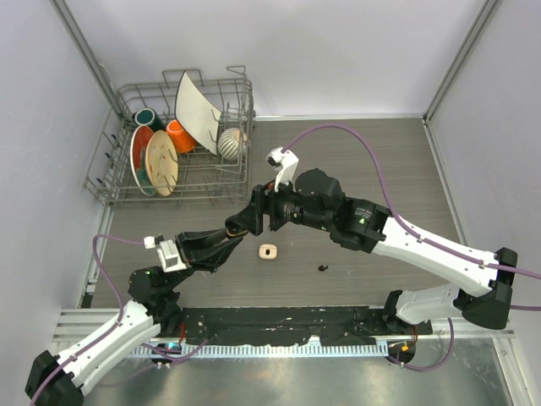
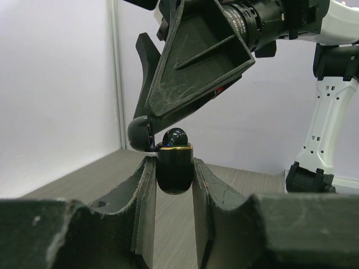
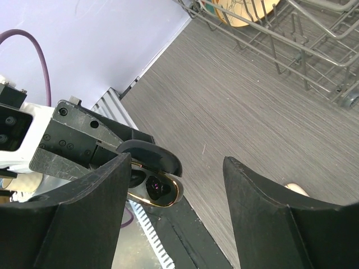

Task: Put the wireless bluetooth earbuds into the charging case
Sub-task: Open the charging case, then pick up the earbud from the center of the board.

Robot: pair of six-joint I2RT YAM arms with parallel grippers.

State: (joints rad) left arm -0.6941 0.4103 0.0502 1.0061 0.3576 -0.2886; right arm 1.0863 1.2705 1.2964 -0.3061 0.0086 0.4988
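At the far left of the table (image 1: 406, 169) stands a dish rack (image 1: 101, 182) with plates and cups, which has no part in this job. Toward the middle, the left gripper (image 2: 173, 165) is clamped on the black charging case (image 2: 174, 176), holding it upright above the surface with one finger pressed to each side. The case's lid (image 2: 140, 134) is swung back, and the glossy dome of a black earbud (image 2: 175, 137) shows just above the gold rim, so one bud seems to be seated or nearly so. Whether a second bud sits beside it cannot be told from these views. Just right of that, the right gripper (image 3: 176, 162) hangs over the open case with its jaws spread and nothing between them. Below the two grippers a cream-white piece (image 1: 269, 251) lies on the wood, too small to say whether it is a case or buds. Further right, well apart from it, lies a small black piece (image 1: 324, 268), probably another black earbud. By my reckoning the task is in its early part, since that loose piece and the cream-white set are not yet dealt with.
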